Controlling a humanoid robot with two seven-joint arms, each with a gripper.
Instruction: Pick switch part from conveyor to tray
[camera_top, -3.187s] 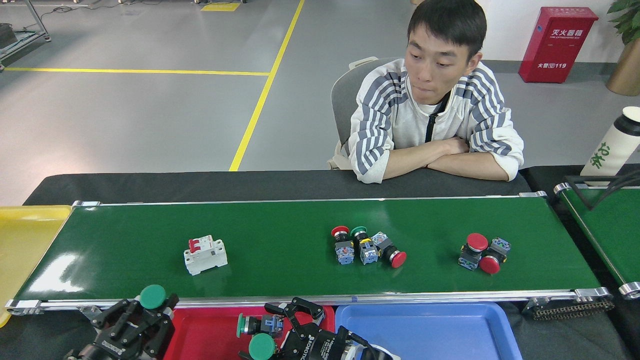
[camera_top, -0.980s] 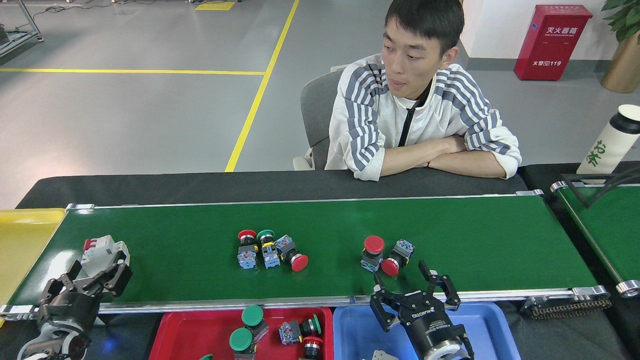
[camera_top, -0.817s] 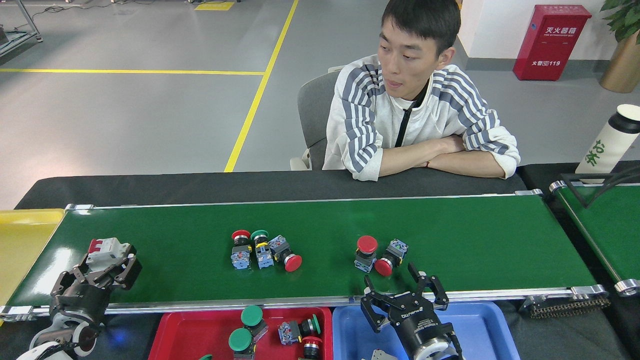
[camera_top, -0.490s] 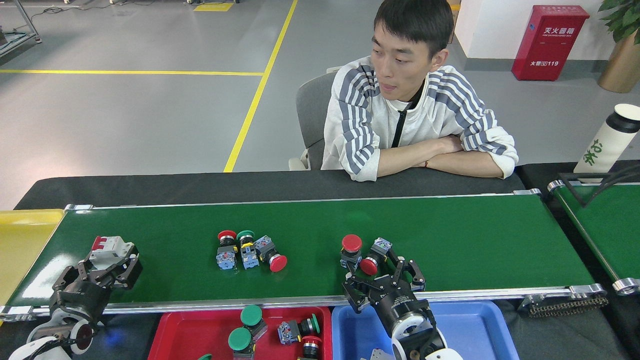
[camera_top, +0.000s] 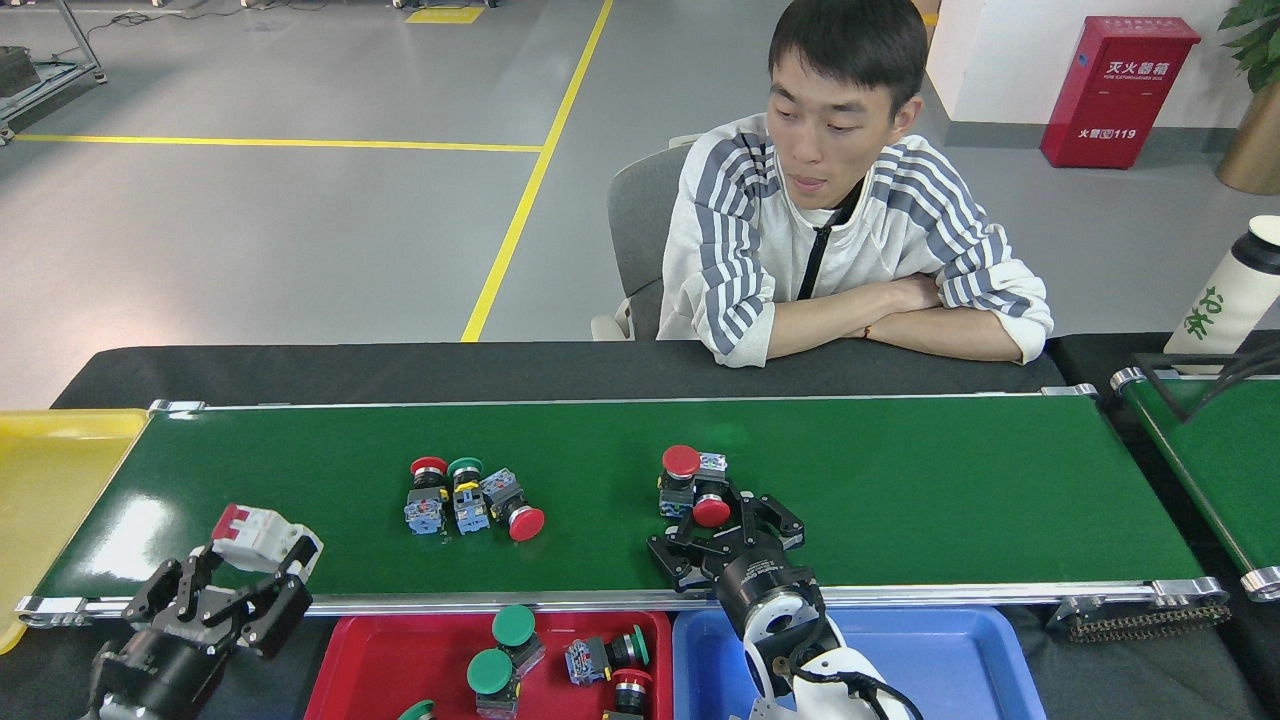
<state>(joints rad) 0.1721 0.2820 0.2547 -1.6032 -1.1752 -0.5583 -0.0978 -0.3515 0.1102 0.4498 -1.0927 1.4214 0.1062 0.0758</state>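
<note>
The conveyor (camera_top: 900, 480) runs across the middle of the head view. A white circuit breaker with a red toggle (camera_top: 262, 540) hangs tilted over the belt's near-left edge, and my left gripper (camera_top: 245, 578) is shut on it. Two red push-button switch parts (camera_top: 690, 478) lie at mid belt. My right gripper (camera_top: 722, 532) is open, its fingers on either side of the nearer red button (camera_top: 711, 511). A group of three switch parts (camera_top: 465, 495) lies to their left. The red tray (camera_top: 400, 660) below the belt holds several switch parts. Only a small part shows at the near edge of the blue tray (camera_top: 950, 660).
A person (camera_top: 850, 250) sits behind the belt, forearms folded on the black table (camera_top: 400, 370). A yellow tray (camera_top: 50, 480) lies at the belt's left end. At the far right are a second green belt (camera_top: 1215, 450) and a white bottle (camera_top: 1225, 290).
The switch parts have ridden left on the belt. My left gripper has drawn the breaker back toward the near rail. My right gripper has reached forward onto the belt around the nearer red button.
</note>
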